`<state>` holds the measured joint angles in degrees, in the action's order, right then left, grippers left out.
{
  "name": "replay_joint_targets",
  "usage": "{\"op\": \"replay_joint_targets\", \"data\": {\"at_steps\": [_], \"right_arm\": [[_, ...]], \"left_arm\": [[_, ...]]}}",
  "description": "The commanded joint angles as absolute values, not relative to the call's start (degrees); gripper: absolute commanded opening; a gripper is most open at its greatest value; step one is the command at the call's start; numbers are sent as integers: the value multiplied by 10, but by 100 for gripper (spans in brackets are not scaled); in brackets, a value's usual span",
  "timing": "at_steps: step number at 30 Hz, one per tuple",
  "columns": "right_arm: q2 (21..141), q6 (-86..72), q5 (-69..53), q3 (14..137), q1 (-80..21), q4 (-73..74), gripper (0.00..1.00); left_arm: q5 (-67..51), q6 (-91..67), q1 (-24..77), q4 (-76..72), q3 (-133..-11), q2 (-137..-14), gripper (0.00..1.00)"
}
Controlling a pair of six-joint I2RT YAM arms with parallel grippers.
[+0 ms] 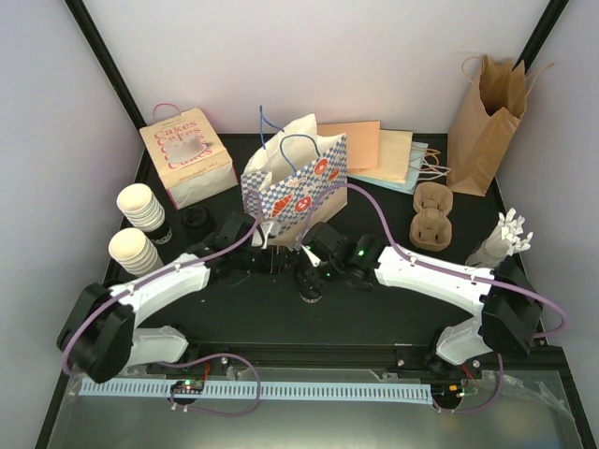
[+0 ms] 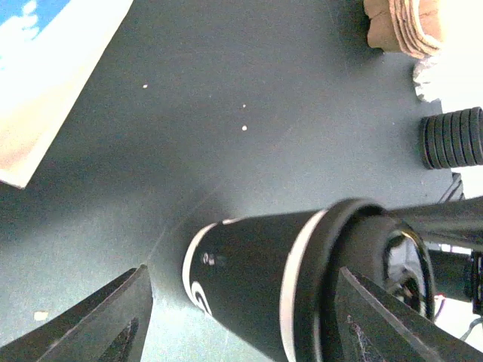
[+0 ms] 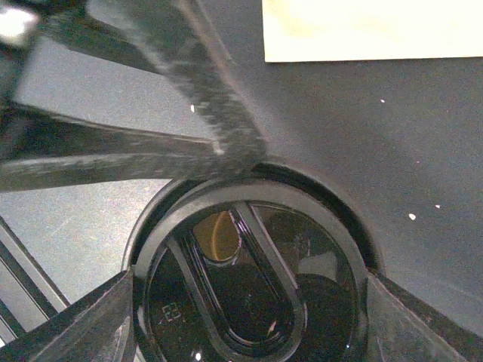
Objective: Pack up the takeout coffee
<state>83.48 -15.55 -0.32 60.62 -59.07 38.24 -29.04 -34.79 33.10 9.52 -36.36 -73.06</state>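
1. Nearest are the right gripper's (image 3: 249,283) two fingers, set against opposite sides of the round black plastic lid (image 3: 249,305). It is clamped on that lid from above, in my judgement to seat the lid or steady the drink.
2. That lid caps the tall black paper cup with white bands (image 2: 249,264). The cup stands upright on the black table (image 1: 393,304), at the centre between the two arms.
3. Left gripper (image 2: 243,275) straddles the cup from the side with its jaws spread. One finger (image 2: 113,324) stands clear of the cup wall, and contact at the other cannot be told. It holds nothing.
4. Blue-and-white checked paper bag (image 1: 298,182) stands open-mouthed just behind the cup, the likely destination. A moulded brown cardboard cup carrier (image 1: 432,217) lies well apart to the right.
5. Two stacks of cream-white ribbed paper cups (image 1: 140,208) sit at the left edge. The capped cup is not yet packed.
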Motion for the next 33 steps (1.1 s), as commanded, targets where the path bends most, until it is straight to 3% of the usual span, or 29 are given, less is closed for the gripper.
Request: {"op": "replay_joint_targets", "data": {"at_steps": [1, 21, 33], "right_arm": [[878, -182, -46, 585, -606, 456, 64], [857, -185, -8, 600, -612, 445, 69], [851, -186, 35, 658, -612, 471, 73]], "left_arm": [[-271, -326, 341, 187, -377, -668, 70], [-272, -283, 349, 228, -369, -532, 75], [-263, -269, 348, 248, -376, -516, 75]]}}
